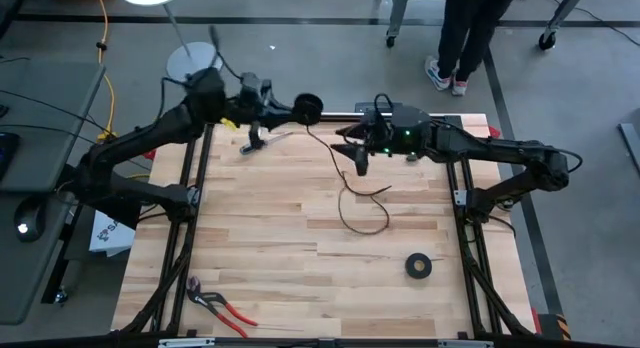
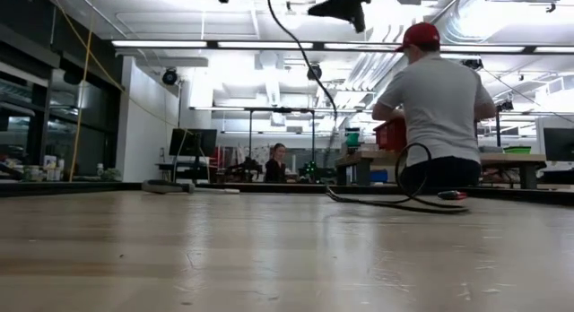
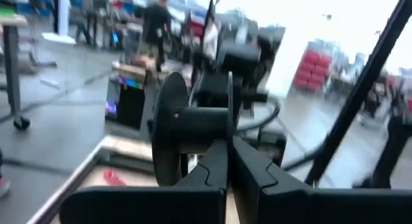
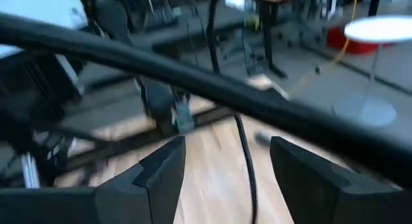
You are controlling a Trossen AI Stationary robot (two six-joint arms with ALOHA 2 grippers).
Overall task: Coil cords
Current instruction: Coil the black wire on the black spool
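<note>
A thin black cord (image 1: 343, 193) runs from a black spool (image 1: 308, 108) down to a loose loop (image 1: 366, 214) that lies on the wooden table (image 1: 280, 248). In the low view the cord (image 2: 300, 52) hangs from above to its loop on the table (image 2: 408, 182). My left gripper (image 1: 293, 110) is shut on the spool (image 3: 187, 124) near the table's far edge. My right gripper (image 1: 352, 153) is open beside the hanging cord. In its wrist view the cord (image 4: 247, 166) shows between and beyond its fingers; I see no touch. My left gripper pinches the rim of the spool's thin flange (image 3: 230, 124) between its two shut fingers (image 3: 212, 169). The fingers come level from the table's left side. The spool is held clear of the table, and the cord trails down from it.
A black tape roll (image 1: 418, 265) lies at the near right and red-handled pliers (image 1: 222, 308) at the near left. A small pale tool (image 1: 252, 143) lies under the left arm. A yellow cable (image 1: 104, 48) and a person (image 1: 465, 33) are beyond the table.
</note>
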